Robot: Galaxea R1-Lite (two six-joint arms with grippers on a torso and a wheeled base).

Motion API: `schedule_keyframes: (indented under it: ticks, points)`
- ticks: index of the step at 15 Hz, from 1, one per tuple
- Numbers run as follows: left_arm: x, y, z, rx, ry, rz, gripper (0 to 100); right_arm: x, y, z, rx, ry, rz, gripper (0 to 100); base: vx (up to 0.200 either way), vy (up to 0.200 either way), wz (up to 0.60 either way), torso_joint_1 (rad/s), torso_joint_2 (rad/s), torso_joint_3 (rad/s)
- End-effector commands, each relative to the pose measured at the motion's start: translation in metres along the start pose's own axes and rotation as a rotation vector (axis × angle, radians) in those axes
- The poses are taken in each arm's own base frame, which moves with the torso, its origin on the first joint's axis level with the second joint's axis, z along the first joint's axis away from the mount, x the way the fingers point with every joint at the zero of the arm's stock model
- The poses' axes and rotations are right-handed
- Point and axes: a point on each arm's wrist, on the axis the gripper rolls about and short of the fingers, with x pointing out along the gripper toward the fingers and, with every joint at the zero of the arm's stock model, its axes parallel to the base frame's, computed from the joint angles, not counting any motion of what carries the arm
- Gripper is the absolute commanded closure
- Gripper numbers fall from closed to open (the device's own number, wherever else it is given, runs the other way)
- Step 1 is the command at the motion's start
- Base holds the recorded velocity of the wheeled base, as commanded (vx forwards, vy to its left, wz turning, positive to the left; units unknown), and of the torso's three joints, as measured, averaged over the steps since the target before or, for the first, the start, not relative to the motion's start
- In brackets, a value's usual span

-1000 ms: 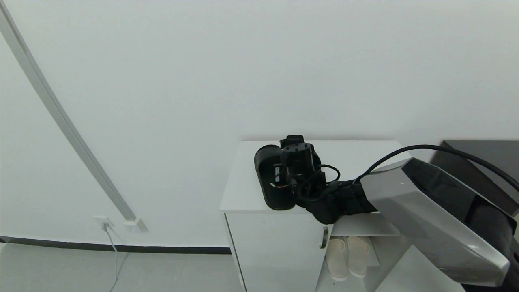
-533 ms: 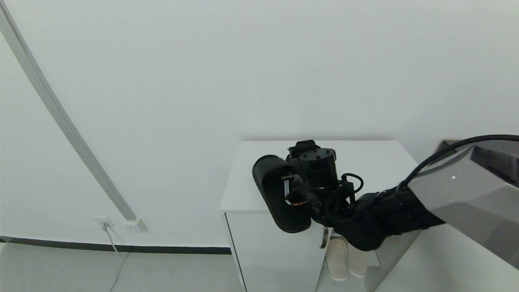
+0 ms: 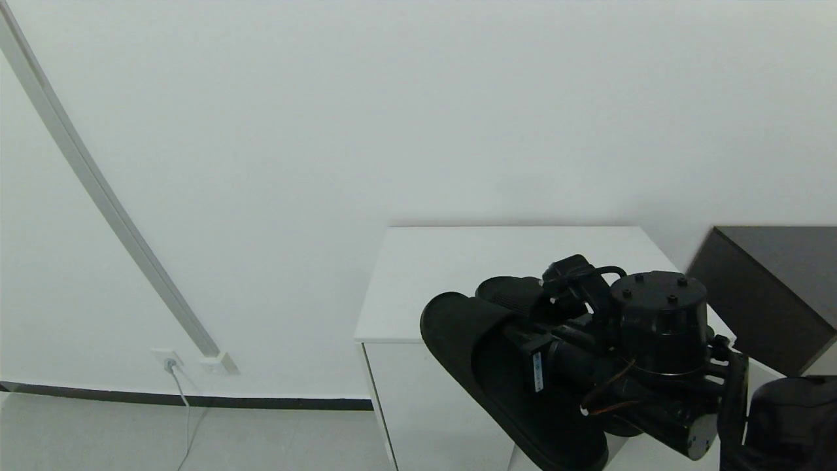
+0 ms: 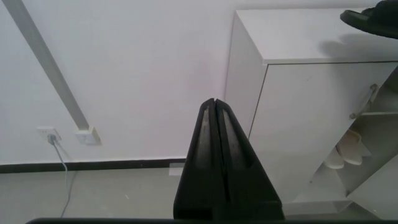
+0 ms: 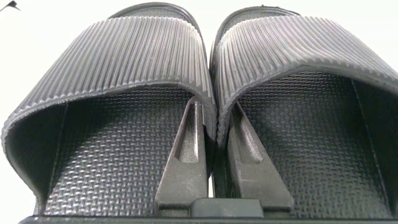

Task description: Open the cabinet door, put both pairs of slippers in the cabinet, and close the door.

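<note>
My right gripper (image 5: pixel 214 155) is pinching the pair of black ribbed rubber slippers (image 3: pixel 474 347). One finger (image 5: pixel 183 155) sits inside each slipper, under its strap, and the two press the adjoining strap sides together between them. The slippers lie side by side, toes pointing away from my wrist.

From my head I see the pair tilted and held in the air, off the top of the white rectangular cabinet (image 3: pixel 458 275) and in front of its upper front edge. The slipper on my left hangs lower, across the closed door.

My left gripper (image 4: pixel 214 115) is empty, its fingers pressed flat together. It hangs low, to the left of the cabinet and in front of the white wall. From there the cabinet's right side stands open, and a pair of cream slippers (image 4: pixel 345 154) rests on a shelf inside.
</note>
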Motion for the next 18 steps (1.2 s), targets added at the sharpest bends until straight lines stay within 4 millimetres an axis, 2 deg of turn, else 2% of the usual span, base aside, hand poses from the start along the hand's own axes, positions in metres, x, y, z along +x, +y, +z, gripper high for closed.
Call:
schedule_keyframes:
  ticks: [1,6,17,18]
  points:
    - [0.000,0.000,0.000,0.000,0.001,0.001,100,-0.010,0.001,0.003,0.001,-0.016,0.012,100,0.000,0.000,0.00,0.000,0.00,0.000]
    - [0.000,0.000,0.000,0.000,0.001,-0.001,100,-0.001,0.002,-0.006,-0.008,0.015,-0.014,100,0.000,0.000,0.00,0.000,0.00,0.000]
    - [0.000,0.000,0.000,0.000,0.001,-0.001,100,0.000,0.005,-0.007,-0.012,0.018,-0.021,100,0.000,0.000,0.00,0.000,0.00,0.000]
    - [0.000,0.000,0.000,0.000,0.001,-0.001,100,0.000,0.005,-0.007,-0.012,0.018,-0.021,100,-0.200,0.000,0.00,0.002,0.00,0.002]
